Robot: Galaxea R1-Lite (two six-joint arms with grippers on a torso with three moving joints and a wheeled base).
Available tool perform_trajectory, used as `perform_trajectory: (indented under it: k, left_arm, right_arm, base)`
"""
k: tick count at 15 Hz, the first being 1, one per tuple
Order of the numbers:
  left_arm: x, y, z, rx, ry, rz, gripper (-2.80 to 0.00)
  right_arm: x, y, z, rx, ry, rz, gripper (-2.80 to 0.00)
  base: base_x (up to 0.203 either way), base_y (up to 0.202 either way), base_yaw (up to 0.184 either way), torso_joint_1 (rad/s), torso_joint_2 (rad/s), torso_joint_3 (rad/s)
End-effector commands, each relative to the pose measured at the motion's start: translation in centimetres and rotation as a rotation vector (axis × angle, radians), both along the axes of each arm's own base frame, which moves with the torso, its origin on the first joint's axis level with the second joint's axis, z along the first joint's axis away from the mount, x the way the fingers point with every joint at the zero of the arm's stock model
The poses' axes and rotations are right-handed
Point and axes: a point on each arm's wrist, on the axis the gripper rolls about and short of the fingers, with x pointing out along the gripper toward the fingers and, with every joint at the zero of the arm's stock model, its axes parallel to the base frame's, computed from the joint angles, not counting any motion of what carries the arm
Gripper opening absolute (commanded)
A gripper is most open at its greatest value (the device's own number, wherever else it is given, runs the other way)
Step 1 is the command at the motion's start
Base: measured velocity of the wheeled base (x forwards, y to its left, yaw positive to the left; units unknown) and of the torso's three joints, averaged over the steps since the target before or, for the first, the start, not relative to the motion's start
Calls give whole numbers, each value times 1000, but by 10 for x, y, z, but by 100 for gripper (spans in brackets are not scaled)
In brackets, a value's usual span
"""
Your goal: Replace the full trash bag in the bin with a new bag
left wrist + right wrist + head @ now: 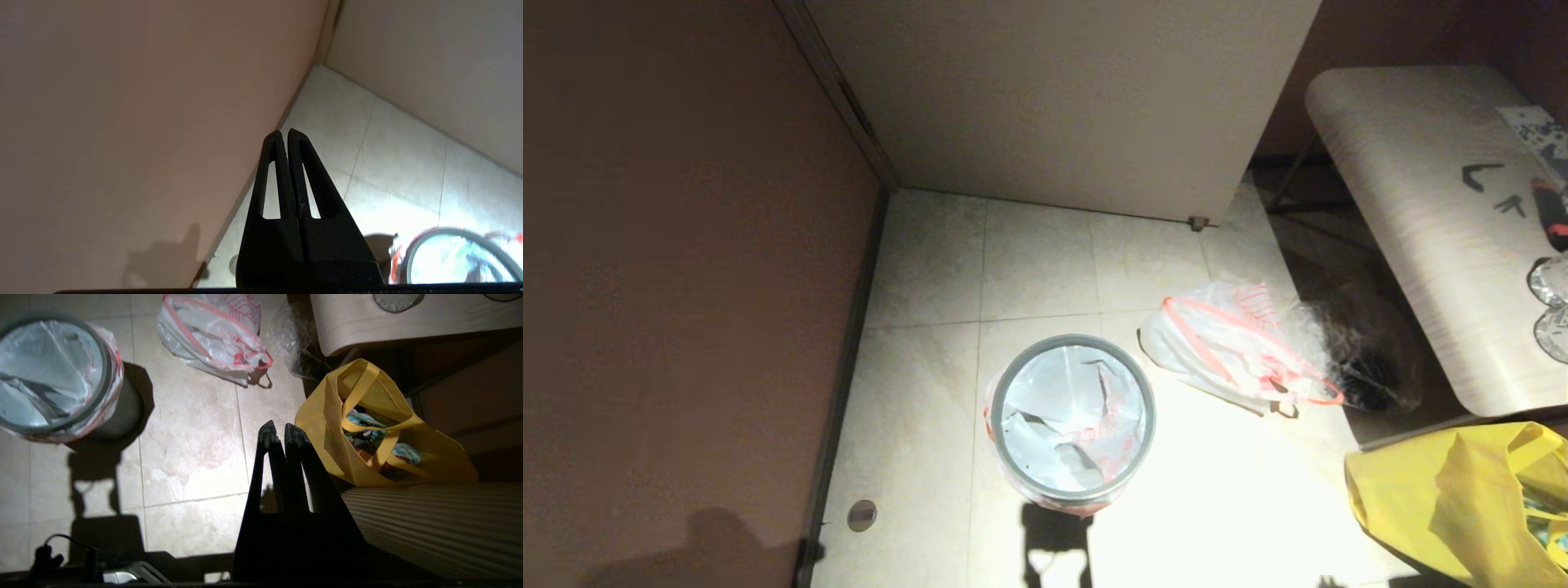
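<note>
Head view: bin lined, full bag lying beside it

Head view shows the bin (1072,425) upright on the floor tiles (931,343), mouth up, the new bag (1066,408) lining it under the grey hoop (1013,384). The full trash bag (1233,347) lies on its side just right of it, long axis pointing away to the right, red drawstring loops (1319,396) at the near end. A yellow bag (1454,498) is cut off at the corner. The left gripper (284,132) and the right gripper (281,428), both pressed closed and empty, appear only in the wrist views.
</note>
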Motion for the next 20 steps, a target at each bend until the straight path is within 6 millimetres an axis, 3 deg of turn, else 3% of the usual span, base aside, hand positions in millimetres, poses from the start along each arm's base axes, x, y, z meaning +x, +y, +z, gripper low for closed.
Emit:
perform_trajectory:
  k: [1, 6, 9, 14, 20]
  left_arm:
    - [-5, 0, -4, -7, -22, 17, -280]
    - [-10, -1, -27, -12, -10, 29, -280]
    - [-13, -4, -35, 3, -13, -62, -280]
    - [-28, -10, -61, 35, 32, -341, -280]
    - [-15, -11, -113, 167, 181, -359, -280]
  right_arm:
    - [-10, 1, -25, -15, -35, 1, -280]
    - [24, 2, -72, 10, -56, 27, -280]
    - [45, 3, -102, -5, -95, 68, -280]
    - [47, 4, -105, -48, -104, 104, -280]
    - [47, 4, -105, -26, -107, 103, -280]
  base:
    - [0, 0, 0, 0, 0, 0]
    - [0, 0, 0, 0, 0, 0]
    - [0, 0, 0, 0, 0, 0]
    - [0, 0, 0, 0, 0, 0]
    - [0, 0, 0, 0, 0, 0]
